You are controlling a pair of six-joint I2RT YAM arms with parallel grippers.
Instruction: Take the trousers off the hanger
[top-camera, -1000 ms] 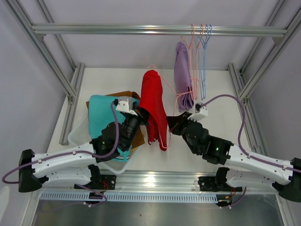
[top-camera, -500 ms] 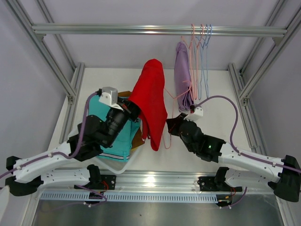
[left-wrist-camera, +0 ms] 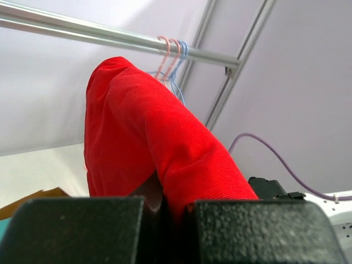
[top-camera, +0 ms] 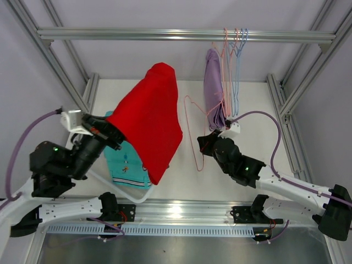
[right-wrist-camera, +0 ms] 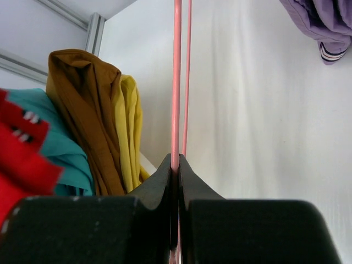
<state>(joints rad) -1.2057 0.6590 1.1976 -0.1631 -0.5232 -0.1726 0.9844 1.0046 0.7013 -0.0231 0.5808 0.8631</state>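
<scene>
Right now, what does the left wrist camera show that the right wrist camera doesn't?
Left wrist only: the overhead rail with hanger hooks on it, and the left gripper shut on the red trousers. Right wrist only: the right gripper shut on the pink hanger, plus the yellow trousers and lilac trousers. Both: the red trousers, large in the left wrist view, just a corner at the right wrist view's left edge.

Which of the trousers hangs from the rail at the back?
The lilac trousers: only they hang from the rail. The red trousers sit in the jaws of the left gripper; the teal, brown and yellow ones lie in a heap.
</scene>
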